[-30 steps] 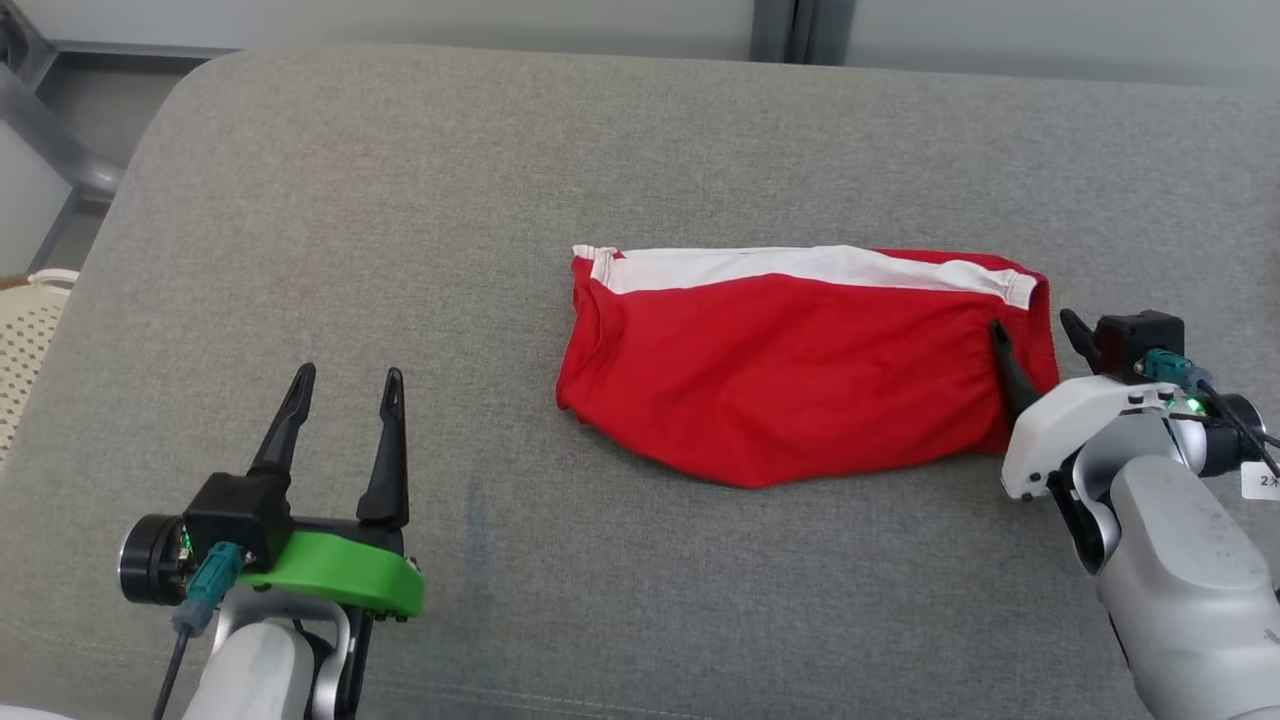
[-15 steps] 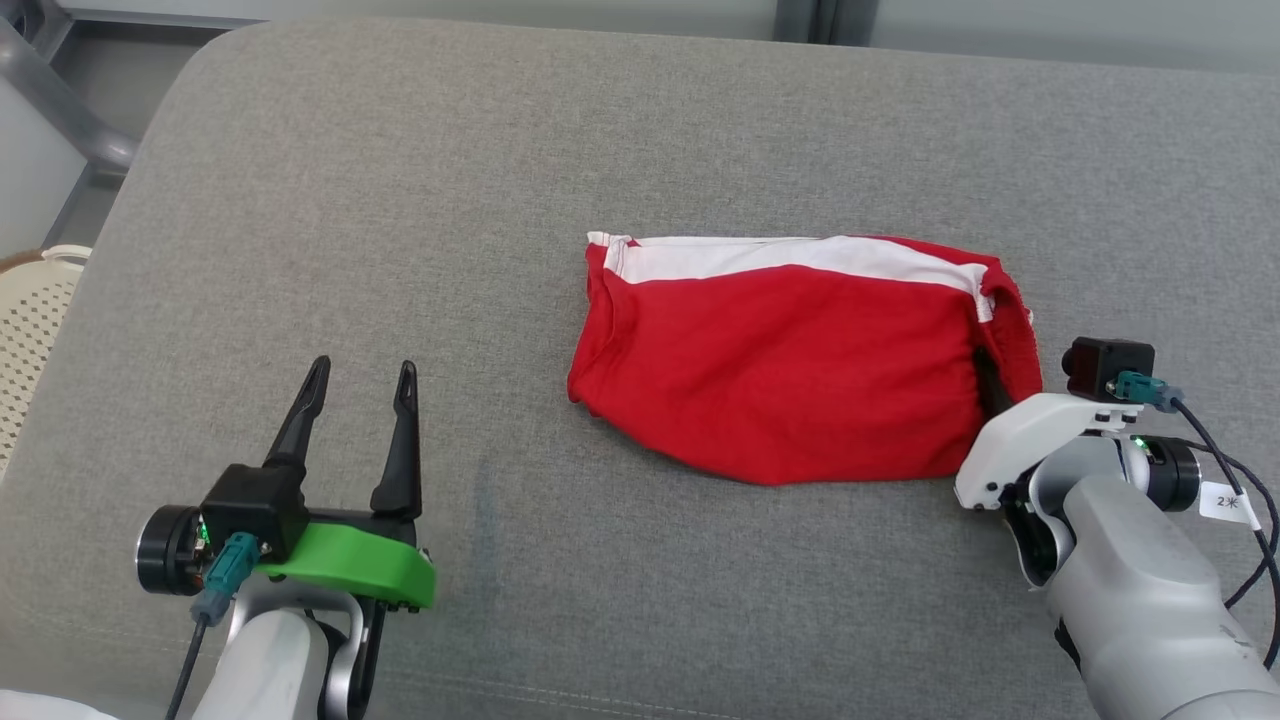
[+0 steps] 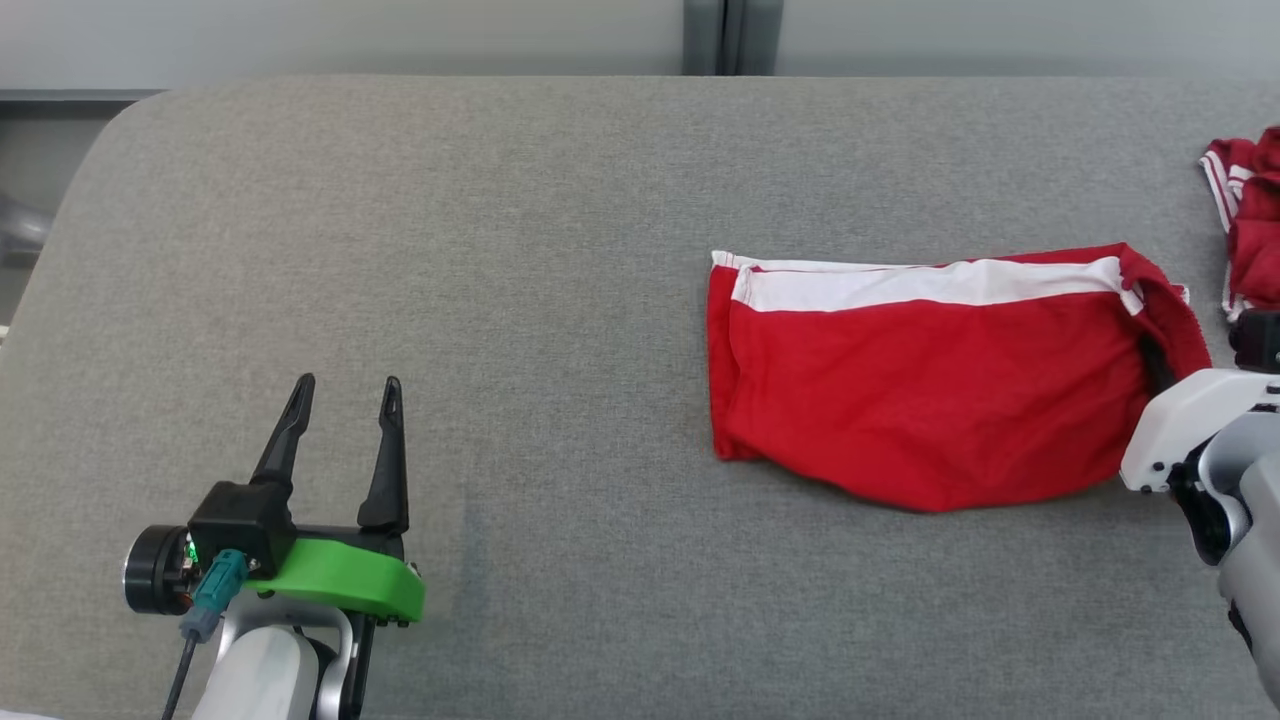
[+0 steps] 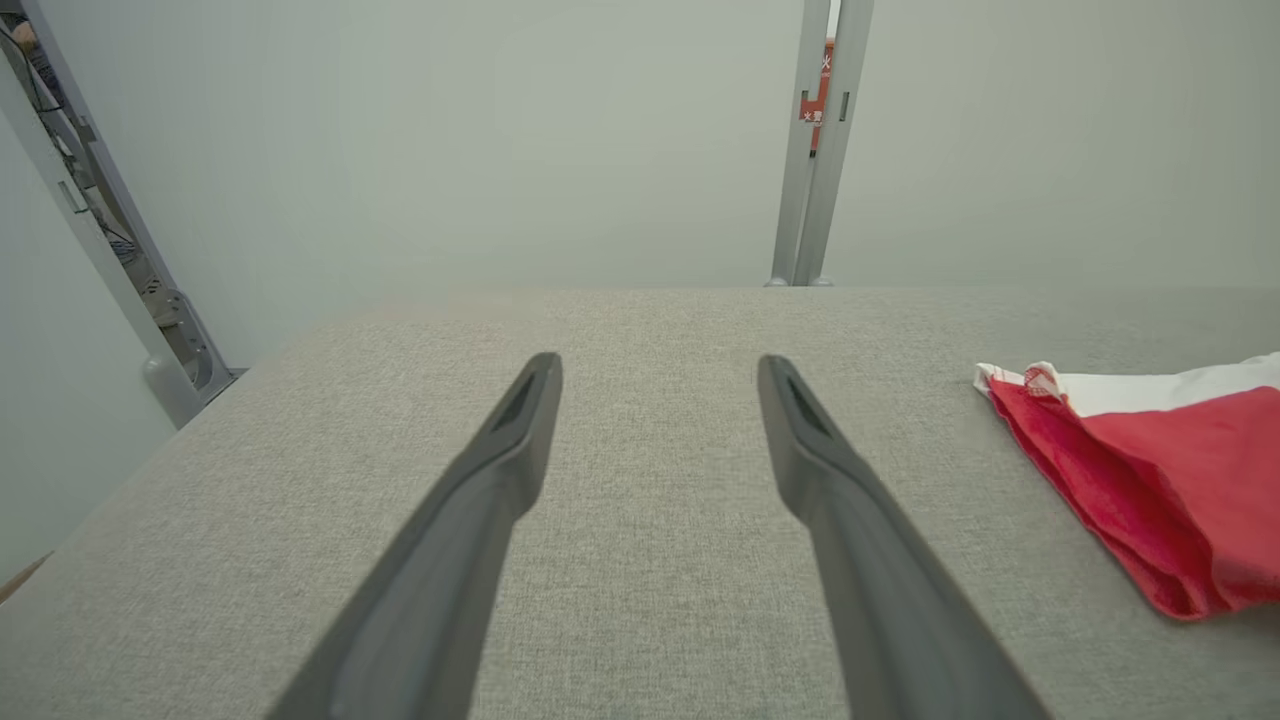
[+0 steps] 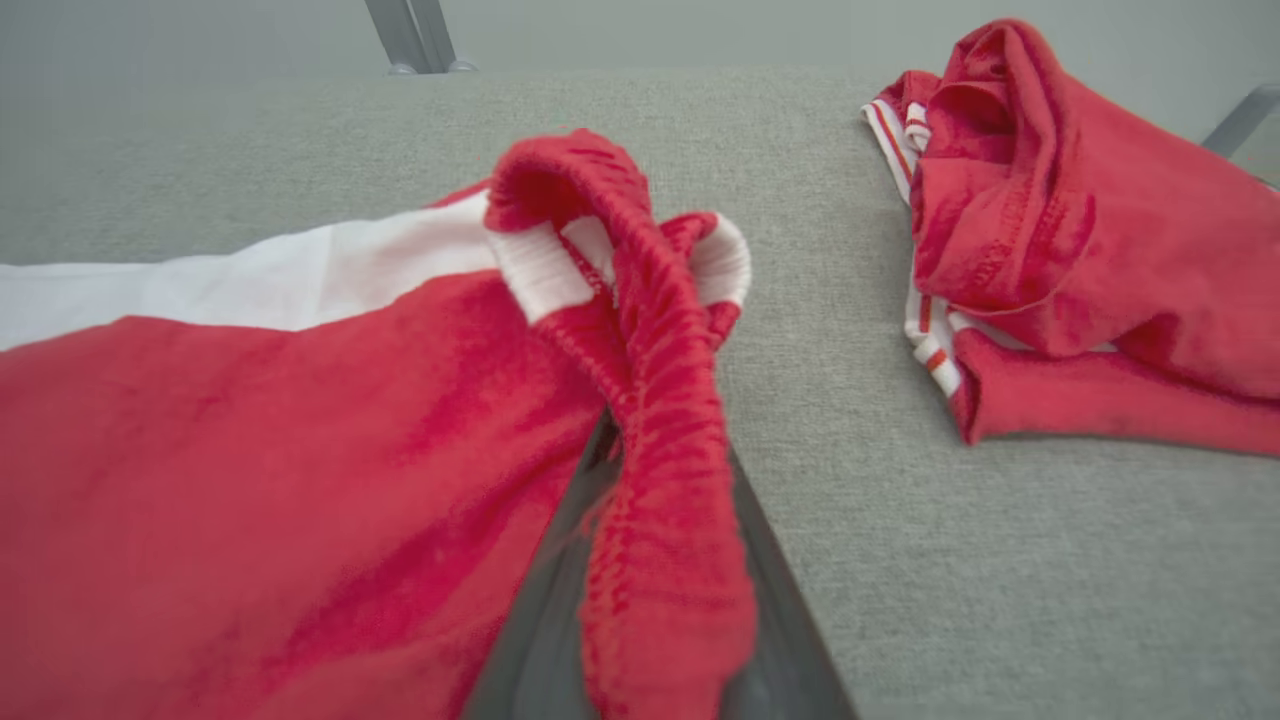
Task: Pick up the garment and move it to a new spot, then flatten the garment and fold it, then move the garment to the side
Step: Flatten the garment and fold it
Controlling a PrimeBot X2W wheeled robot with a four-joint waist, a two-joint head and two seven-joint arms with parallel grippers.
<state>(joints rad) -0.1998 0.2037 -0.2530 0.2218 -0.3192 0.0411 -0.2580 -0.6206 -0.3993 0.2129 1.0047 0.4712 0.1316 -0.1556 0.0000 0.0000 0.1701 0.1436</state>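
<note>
The garment (image 3: pixel 920 390) is a pair of red shorts with a white side stripe, lying folded flat on the grey cushion (image 3: pixel 500 250); its left end (image 4: pixel 1150 470) shows at the right of the left wrist view. My right gripper (image 3: pixel 1160 362) is shut on the garment's elastic waistband (image 5: pixel 650 420) at its right end, and the band is bunched up and lifted between the two dark fingers (image 5: pixel 545 600). My left gripper (image 3: pixel 345 395) stands open over bare cushion at the lower left, well away from the garment, with nothing between its fingers (image 4: pixel 500 470).
A second red garment (image 3: pixel 1250 215) with white and red trim lies crumpled at the right edge, close beyond the held waistband (image 5: pixel 1060 230). A grey wall with a metal post (image 3: pixel 715 35) runs behind the cushion. The cushion's rounded left corner is well beyond my left arm.
My right gripper has gone from open around the waistband to shut on it, and the right end has bunched up. The head view has shifted, bringing the second garment into sight.
</note>
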